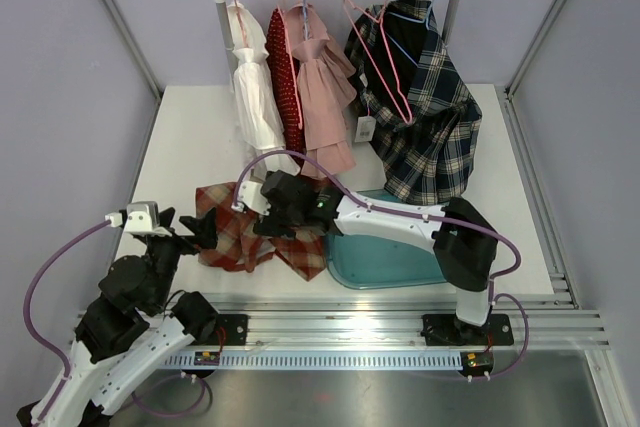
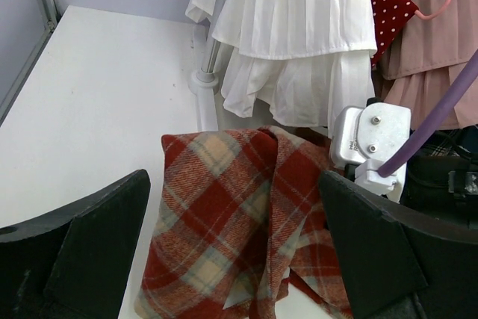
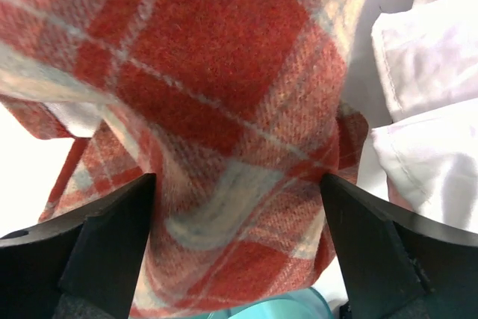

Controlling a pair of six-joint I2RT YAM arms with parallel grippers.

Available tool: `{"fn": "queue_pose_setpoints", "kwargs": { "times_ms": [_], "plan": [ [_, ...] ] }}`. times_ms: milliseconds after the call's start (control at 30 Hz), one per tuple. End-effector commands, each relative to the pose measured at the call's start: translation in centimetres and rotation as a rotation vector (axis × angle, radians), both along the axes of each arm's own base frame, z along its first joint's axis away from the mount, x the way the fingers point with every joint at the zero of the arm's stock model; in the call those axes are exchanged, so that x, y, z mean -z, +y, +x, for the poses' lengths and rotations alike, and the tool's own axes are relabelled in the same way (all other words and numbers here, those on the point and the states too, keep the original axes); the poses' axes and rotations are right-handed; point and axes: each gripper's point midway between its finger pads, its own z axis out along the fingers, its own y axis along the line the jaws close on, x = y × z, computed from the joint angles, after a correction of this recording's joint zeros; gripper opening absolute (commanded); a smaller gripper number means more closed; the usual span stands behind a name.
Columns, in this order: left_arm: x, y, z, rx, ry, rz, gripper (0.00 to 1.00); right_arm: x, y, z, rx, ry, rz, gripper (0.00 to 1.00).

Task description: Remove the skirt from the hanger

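Note:
The red plaid skirt [image 1: 245, 237] lies crumpled on the white table, with no hanger showing on it. My left gripper [image 1: 195, 232] is open just left of it; in the left wrist view the skirt [image 2: 231, 214] lies between and beyond the spread fingers of the left gripper [image 2: 235, 259]. My right gripper [image 1: 270, 209] hovers over the skirt's far right part. In the right wrist view it [image 3: 237, 252] is open wide, with a bulge of the skirt [image 3: 216, 87] between its fingers. An empty pink hanger [image 1: 385, 67] hangs on the rail.
A rack at the back holds a white dress [image 1: 255, 97], a red dotted garment [image 1: 287, 87], a pink dress [image 1: 322, 87] and a dark plaid garment [image 1: 425, 107]. A teal bin [image 1: 385, 257] sits under the right arm, right of the skirt.

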Motion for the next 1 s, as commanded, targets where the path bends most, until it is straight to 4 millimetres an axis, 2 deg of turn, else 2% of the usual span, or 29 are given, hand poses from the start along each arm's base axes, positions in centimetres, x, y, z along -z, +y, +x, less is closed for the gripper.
{"fn": "queue_pose_setpoints", "kwargs": {
  "times_ms": [0, 33, 100, 133, 167, 200, 267, 300, 367, 400, 467, 500, 533, 567, 600, 633, 667, 700, 733, 800, 833, 967],
  "plan": [
    [-1.3, 0.5, -0.1, -0.024, -0.034, -0.042, 0.99, -0.1, 0.6, 1.1, 0.012, -0.050, 0.014, 0.96],
    [-1.3, 0.4, 0.0, -0.021, -0.033, -0.039, 0.99, 0.3, 0.9, 0.7, -0.006, -0.029, 0.013, 0.94],
    [-1.2, 0.3, 0.0, -0.017, -0.029, -0.035, 0.99, 1.4, 0.8, 0.2, -0.016, 0.007, -0.013, 0.81],
    [-1.3, 0.2, 0.0, -0.013, -0.029, -0.035, 0.99, 1.2, 1.2, 0.0, -0.029, 0.024, -0.002, 0.74],
    [-1.3, 0.2, 0.0, -0.013, -0.029, -0.035, 0.99, 1.4, 1.3, -0.3, -0.036, 0.040, -0.007, 0.55],
    [-1.3, 0.2, 0.0, -0.013, -0.029, -0.035, 0.99, 1.6, 1.2, -0.6, -0.046, 0.060, -0.021, 0.47],
    [-1.3, 0.2, 0.0, -0.011, -0.029, -0.035, 0.99, 0.6, 1.7, -0.8, -0.059, 0.075, -0.001, 0.33],
    [-1.3, 0.3, 0.0, -0.013, -0.030, -0.036, 0.99, 0.0, 1.5, -1.2, -0.072, 0.085, -0.001, 0.15],
    [-1.3, 0.3, -0.1, -0.011, -0.031, -0.037, 0.99, -2.1, 2.2, -2.0, -0.120, 0.112, 0.033, 0.00],
    [-1.4, 0.3, -0.1, -0.011, -0.033, -0.038, 0.99, -3.2, 1.7, -2.7, -0.137, 0.133, 0.029, 0.00],
    [-1.3, 0.3, -0.1, -0.011, -0.034, -0.039, 0.99, -6.7, 2.3, -3.9, -0.208, 0.153, 0.092, 0.00],
    [-1.4, 0.3, -0.1, -0.011, -0.036, -0.040, 0.99, -8.7, 1.8, -4.6, -0.230, 0.153, 0.111, 0.00],
    [-1.4, 0.3, -0.1, -0.013, -0.036, -0.040, 0.99, -11.4, 2.2, -5.1, -0.279, 0.138, 0.155, 0.00],
    [-1.5, 0.4, -0.2, -0.013, -0.038, -0.043, 0.99, -13.0, 2.0, -5.5, -0.306, 0.133, 0.175, 0.00],
    [-1.6, 0.5, -0.2, -0.014, -0.039, -0.044, 0.99, -14.7, 0.8, -6.4, -0.336, 0.141, 0.178, 0.00],
    [-1.5, 0.6, -0.3, -0.019, -0.039, -0.046, 0.99, -17.5, 0.7, -7.0, -0.397, 0.125, 0.224, 0.00],
    [-1.6, 0.7, -0.3, -0.020, -0.042, -0.048, 0.99, -18.9, 0.2, -7.2, -0.419, 0.119, 0.243, 0.00],
    [-1.7, 0.8, -0.4, -0.020, -0.050, -0.053, 0.99, -20.2, -1.2, -8.1, -0.452, 0.126, 0.243, 0.00],
    [-1.7, 0.8, -0.5, -0.019, -0.056, -0.056, 0.99, -22.5, -1.6, -9.1, -0.527, 0.113, 0.278, 0.00],
    [-1.8, 0.9, -0.6, -0.019, -0.066, -0.064, 0.99, -24.4, -3.2, -9.5, -0.537, 0.116, 0.298, 0.00],
    [-1.9, 1.2, -0.8, -0.022, -0.074, -0.070, 0.99, -26.1, -3.9, -9.7, -0.549, 0.095, 0.326, 0.00],
    [-2.4, 1.9, -1.4, -0.030, -0.108, -0.103, 0.99, -29.2, -6.7, -9.9, -0.538, 0.049, 0.368, 0.00]
  ]
}}
